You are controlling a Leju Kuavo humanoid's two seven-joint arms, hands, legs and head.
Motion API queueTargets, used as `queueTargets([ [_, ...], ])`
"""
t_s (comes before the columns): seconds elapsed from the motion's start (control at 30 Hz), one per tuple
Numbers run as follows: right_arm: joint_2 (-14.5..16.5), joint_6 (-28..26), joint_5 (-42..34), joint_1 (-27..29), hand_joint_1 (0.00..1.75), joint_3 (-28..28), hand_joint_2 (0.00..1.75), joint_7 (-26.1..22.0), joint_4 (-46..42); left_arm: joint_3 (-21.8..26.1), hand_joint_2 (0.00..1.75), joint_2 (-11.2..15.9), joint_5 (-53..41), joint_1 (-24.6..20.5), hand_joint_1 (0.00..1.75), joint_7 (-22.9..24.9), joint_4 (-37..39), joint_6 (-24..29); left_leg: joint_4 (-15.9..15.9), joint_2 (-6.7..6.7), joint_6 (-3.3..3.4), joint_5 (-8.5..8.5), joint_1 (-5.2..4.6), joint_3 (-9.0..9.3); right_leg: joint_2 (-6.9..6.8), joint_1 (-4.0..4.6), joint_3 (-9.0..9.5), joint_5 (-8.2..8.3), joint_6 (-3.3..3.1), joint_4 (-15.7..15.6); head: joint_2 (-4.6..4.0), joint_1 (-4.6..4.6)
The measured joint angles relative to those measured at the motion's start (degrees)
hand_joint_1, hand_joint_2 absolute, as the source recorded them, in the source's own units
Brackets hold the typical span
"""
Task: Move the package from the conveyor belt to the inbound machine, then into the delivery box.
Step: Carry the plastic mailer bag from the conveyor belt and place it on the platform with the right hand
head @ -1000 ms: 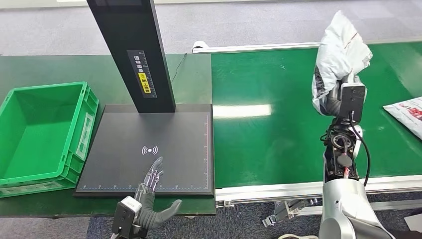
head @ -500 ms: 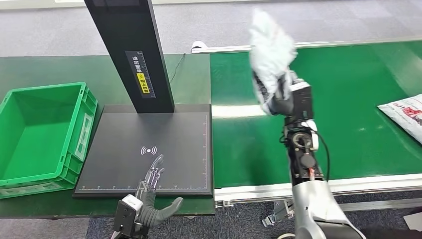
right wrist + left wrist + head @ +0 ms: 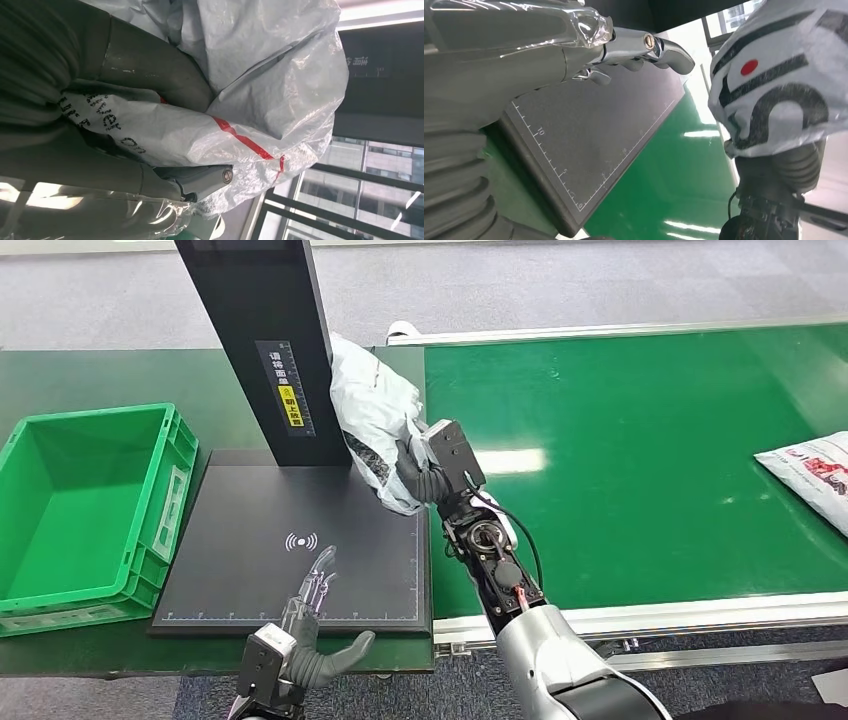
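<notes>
Since I swung right hand (image 3: 418,472) off conveyor belt (image 3: 640,460), white poly package (image 3: 375,415), clamped in fingers, now hangs over inbound machine platform (image 3: 250,530); left hand (image 3: 305,640) spread, idle. Lowering next.

Crate (image 3: 90,510) left of scanner platform (image 3: 300,540), conveyor belt (image 3: 640,470) right, second parcel (image 3: 812,472) on belt

The second package (image 3: 812,472) (on the belt) is cut off by the edge.

Silver arms (image 3: 560,660), grey ribbed wrist covers (image 3: 454,165)
</notes>
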Motion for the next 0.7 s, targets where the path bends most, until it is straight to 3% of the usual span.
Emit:
queueTargets([
  [0.13, 0.59, 0.81, -1.05, -0.30, 1.75, 0.93, 1.75, 1.46, 0.92, 0.00, 1.75, 0.00, 0.01, 0.00, 0.00, 0.00, 0.08, 0.00, 0.00, 0.00, 0.00, -0.01, 0.00, 0.00, 0.00, 0.00, -0.01, 0.00, 0.00, 0.00, -0.01, 0.00],
  [0.33, 1.61, 4.95, -4.12, -0.51, 1.75, 3.64, 1.75, 8.49, 2.63, 0.02, 1.75, -0.01, 0.13, 0.06, 0.00, 0.10, 0.08, 0.02, -0.01, 0.00, 0.00, 0.00, 0.01, 0.00, 0.01, 0.01, -0.02, 0.00, 0.00, 0.01, -0.01, 0.00],
  [0.57, 1.99, 5.60, -5.16, -0.54, 1.75, 6.02, 1.75, 10.02, 3.88, 0.02, 1.75, -0.01, 0.13, 0.11, 0.00, 0.20, 0.05, 0.04, 0.00, 0.00, 0.00, 0.00, 0.01, 0.00, 0.01, 0.01, -0.02, 0.00, 0.00, 0.01, -0.01, 0.01],
  [0.7, 2.03, 8.19, -9.35, -0.45, 1.75, 8.87, 1.75, 14.13, 4.40, 0.03, 1.75, -0.09, 0.03, 0.15, 0.00, 0.86, -0.13, 0.01, 0.00, 0.01, 0.00, -0.01, 0.00, 0.00, 0.01, 0.00, -0.03, 0.00, 0.00, 0.00, -0.01, 0.00],
])
